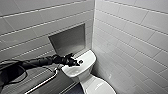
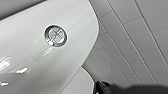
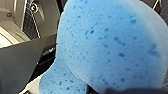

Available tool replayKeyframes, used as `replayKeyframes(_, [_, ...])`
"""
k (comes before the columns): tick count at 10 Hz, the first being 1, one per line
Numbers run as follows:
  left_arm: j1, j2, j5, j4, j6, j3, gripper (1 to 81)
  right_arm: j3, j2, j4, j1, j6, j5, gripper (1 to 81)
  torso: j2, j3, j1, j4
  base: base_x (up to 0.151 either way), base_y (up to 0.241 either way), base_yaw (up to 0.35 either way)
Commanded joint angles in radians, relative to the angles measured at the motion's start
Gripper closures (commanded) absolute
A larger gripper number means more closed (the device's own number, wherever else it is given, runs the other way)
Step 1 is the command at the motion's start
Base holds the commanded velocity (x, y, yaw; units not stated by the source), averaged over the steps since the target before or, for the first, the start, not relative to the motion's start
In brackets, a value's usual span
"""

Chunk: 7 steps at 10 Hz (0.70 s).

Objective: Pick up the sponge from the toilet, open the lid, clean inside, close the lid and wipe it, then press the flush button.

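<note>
Finding: flush button (image 2: pixel 55 35), round and metallic-rimmed, sits in the glossy white tank top of toilet (image 1: pixel 75 71), just ahead of left gripper (image 1: pixel 74 63), whose spread cannot be told. Right gripper (image 3: pixel 130 90) clamps sponge (image 3: pixel 105 45), bright blue, pitted, bent.

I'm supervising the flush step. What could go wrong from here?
The left pincer is just beside the flush button, so it may miss and slide on the glossy tank top. An off-centre push may not flush. The sponge at the right wrist might drop.
</note>
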Motion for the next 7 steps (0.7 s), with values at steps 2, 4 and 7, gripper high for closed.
replayKeyframes(2, [0.211,-0.356,0.011,0.087,0.012,0.369,81.1,0.014,-0.017,0.008,-0.003,-0.001,-0.096,81.1,0.0,0.092,0.0,0.0,0.0,0.0,0.0])
replayKeyframes(4, [0.384,-0.409,-0.082,0.147,0.014,0.395,81.1,0.01,-0.019,0.01,-0.006,-0.001,-0.096,81.1,0.0,0.13,0.0,0.0,0.0,0.0,0.0])
replayKeyframes(7, [0.694,-0.389,-0.253,0.301,0.014,0.352,81.1,0.008,-0.015,0.007,-0.003,-0.001,-0.096,81.1,-0.001,0.117,-0.002,0.0,0.0,0.0,0.0])
